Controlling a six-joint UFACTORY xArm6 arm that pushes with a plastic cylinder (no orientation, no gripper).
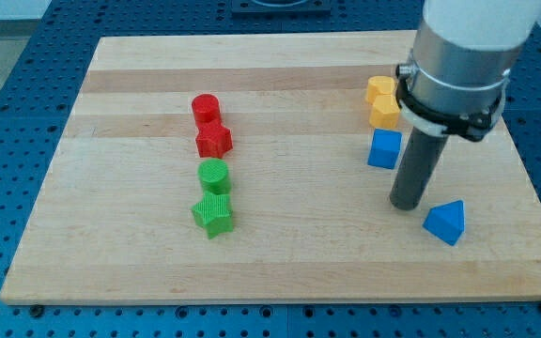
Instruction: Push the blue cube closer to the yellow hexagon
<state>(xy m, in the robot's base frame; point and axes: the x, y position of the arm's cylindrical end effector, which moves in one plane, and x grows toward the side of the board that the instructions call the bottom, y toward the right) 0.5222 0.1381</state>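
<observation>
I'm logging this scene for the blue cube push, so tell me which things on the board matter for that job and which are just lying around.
Part of the job:
blue cube
yellow hexagon
my tip, just to the view's right of and below the blue cube

Just lying about:
second yellow block
blue triangular block
red cylinder
red star
green cylinder
green star

No text, label, brand, number or sign can be read anywhere in the camera view. No marking is carried by the blocks, the wooden desk (280, 263) or the arm.
</observation>
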